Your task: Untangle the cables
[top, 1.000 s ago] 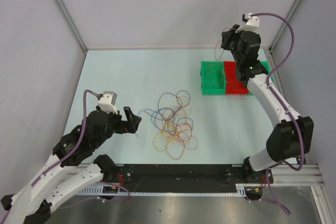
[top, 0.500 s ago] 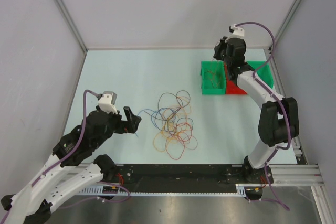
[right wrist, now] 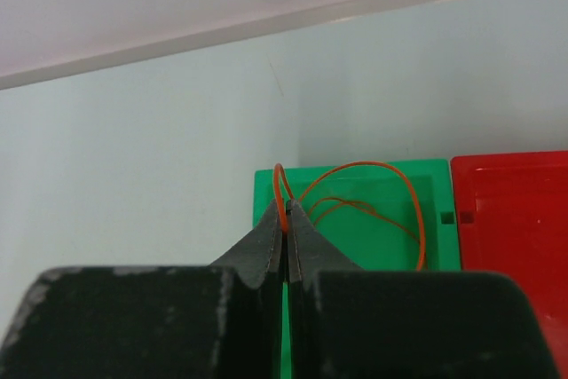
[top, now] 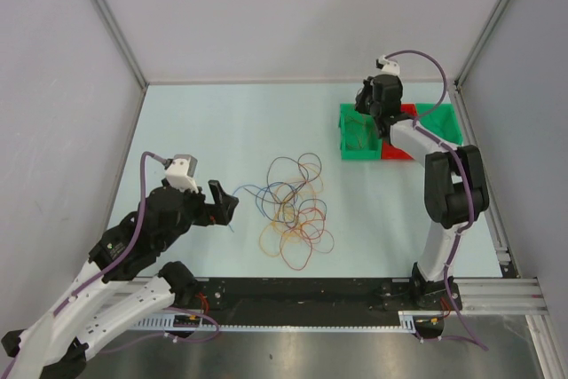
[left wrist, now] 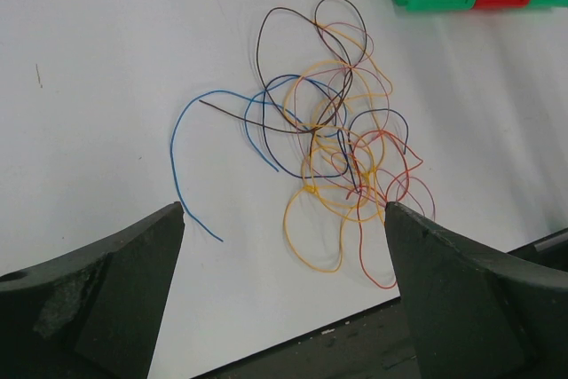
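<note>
A tangle of thin cables (top: 291,206) in orange, red, blue and dark brown lies on the pale table in front of the arms; it also shows in the left wrist view (left wrist: 333,153). My left gripper (top: 224,204) is open and empty, just left of the tangle. My right gripper (top: 366,106) is at the back right over the green bin (top: 358,135). In the right wrist view it (right wrist: 287,211) is shut on an orange cable (right wrist: 364,185) that loops down into the green bin (right wrist: 439,175).
A red bin (top: 397,146) stands right of the green bin, with another green bin (top: 446,126) beyond it. Grey walls enclose the table. A black rail (top: 302,295) runs along the near edge.
My right arm has swung left and lowered, bringing the orange cable over and into the left green bin. My left arm has not moved.
</note>
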Motion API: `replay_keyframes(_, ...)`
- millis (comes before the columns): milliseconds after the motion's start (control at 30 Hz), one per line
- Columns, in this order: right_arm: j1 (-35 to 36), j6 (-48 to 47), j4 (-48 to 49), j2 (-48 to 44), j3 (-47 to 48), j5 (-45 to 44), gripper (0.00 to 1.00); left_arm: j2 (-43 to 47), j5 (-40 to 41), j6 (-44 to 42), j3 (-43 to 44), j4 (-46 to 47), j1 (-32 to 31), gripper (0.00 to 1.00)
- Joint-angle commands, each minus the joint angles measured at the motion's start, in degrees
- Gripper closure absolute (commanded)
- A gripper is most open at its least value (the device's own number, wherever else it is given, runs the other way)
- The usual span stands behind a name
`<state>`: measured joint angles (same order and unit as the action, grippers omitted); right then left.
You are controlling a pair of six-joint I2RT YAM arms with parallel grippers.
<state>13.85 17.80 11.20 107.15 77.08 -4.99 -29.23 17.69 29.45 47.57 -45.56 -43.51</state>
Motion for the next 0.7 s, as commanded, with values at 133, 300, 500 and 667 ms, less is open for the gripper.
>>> replay_keyframes(133,-0.2,3.2,-2.3,1.8,0.4,-0.8,1.0,0.5,0.4,-0.8,-0.2,1.0,0.5,0.0)
replay_keyframes(300,0.0,6.5,-6.5,2.4,0.4,-1.2,1.0,1.4,0.4,-0.8,-0.3,1.1,0.6,0.0)
replay_keyframes(500,1.3,8.7,-10.9,3.0,0.4,-3.8,1.0,2.4,0.3,-0.8,-0.4,1.2,0.7,0.0)
replay_keyframes(667,0.8,9.5,-13.0,2.8,0.4,-2.5,0.88,3.8,0.2,-0.8,-0.5,1.3,0.7,0.0)
